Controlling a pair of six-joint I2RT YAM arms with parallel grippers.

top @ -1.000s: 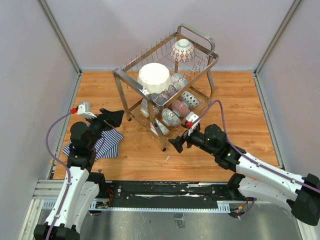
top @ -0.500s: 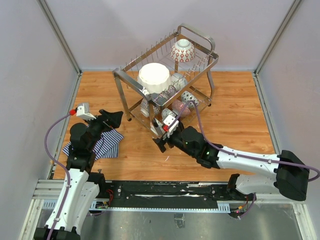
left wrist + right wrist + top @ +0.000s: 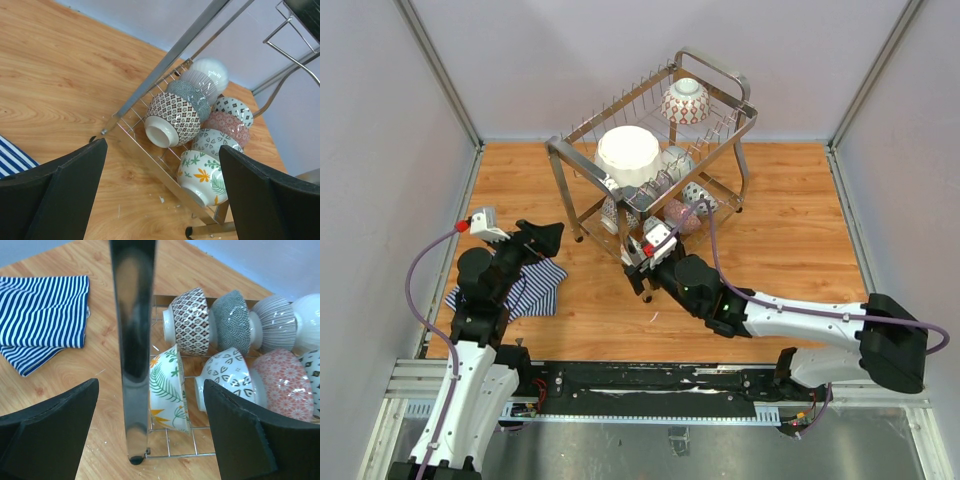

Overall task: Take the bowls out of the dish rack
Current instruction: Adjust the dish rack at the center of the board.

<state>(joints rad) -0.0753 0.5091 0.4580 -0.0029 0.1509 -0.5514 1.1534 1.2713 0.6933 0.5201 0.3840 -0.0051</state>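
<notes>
The dish rack [image 3: 718, 70] stands at the back middle of the table. Its upper tier holds a large white bowl [image 3: 627, 155] and a red-lattice bowl [image 3: 686, 100]. Several small bowls lie on their sides in the lower tier. My right gripper [image 3: 638, 264] is open at the rack's near corner. In the right wrist view its gripper [image 3: 150, 440] straddles the chrome rack leg [image 3: 132, 340] and the floral bowl [image 3: 167, 390] without touching them. My left gripper [image 3: 542, 238] hangs open left of the rack, and the left wrist view looks past the gripper [image 3: 162, 200] at the floral bowl [image 3: 202, 175].
A blue-white striped cloth [image 3: 525, 288] lies on the wood under the left arm, also showing as the cloth [image 3: 42, 315] in the right wrist view. Grey walls close the table at the back and both sides. A grey-patterned white bowl [image 3: 285, 385] and a brown-lattice bowl [image 3: 232, 322] crowd the floral one.
My right arm has swung left from the rack's right side to its near corner leg, and its jaws have narrowed slightly. The left arm has hardly moved.
</notes>
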